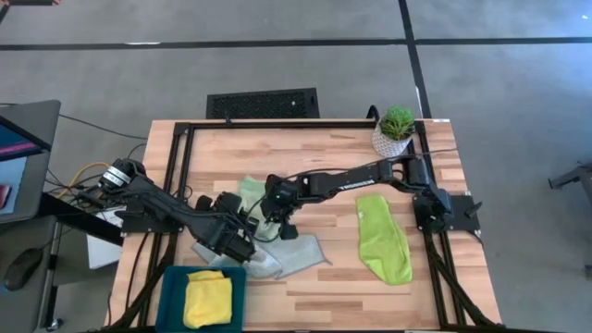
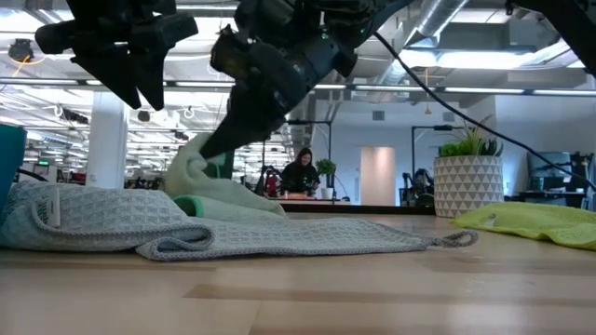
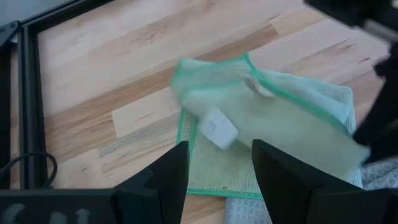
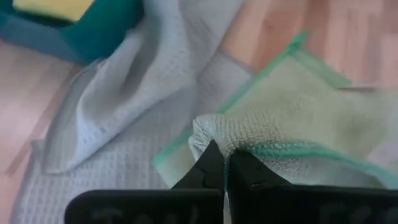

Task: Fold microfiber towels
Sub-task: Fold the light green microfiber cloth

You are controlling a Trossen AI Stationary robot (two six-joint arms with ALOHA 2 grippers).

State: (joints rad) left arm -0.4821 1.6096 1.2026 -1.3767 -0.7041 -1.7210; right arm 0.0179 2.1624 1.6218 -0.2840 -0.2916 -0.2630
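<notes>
The right gripper (image 4: 225, 163) is near the middle of the desk (image 1: 324, 148), its fingers pinched tight on a folded edge of the sage green towel (image 4: 323, 106), lifting that edge off the wood. The left gripper (image 3: 214, 165) hovers just beside it, toward the front left corner, fingers partly open and holding nothing. A pale grey-green towel (image 1: 301, 252) lies crumpled next to them. The lime green towel (image 1: 383, 239) lies near the right edge. The yellow towel (image 1: 207, 298) sits in the teal bin (image 1: 172, 289) at the front left corner.
</notes>
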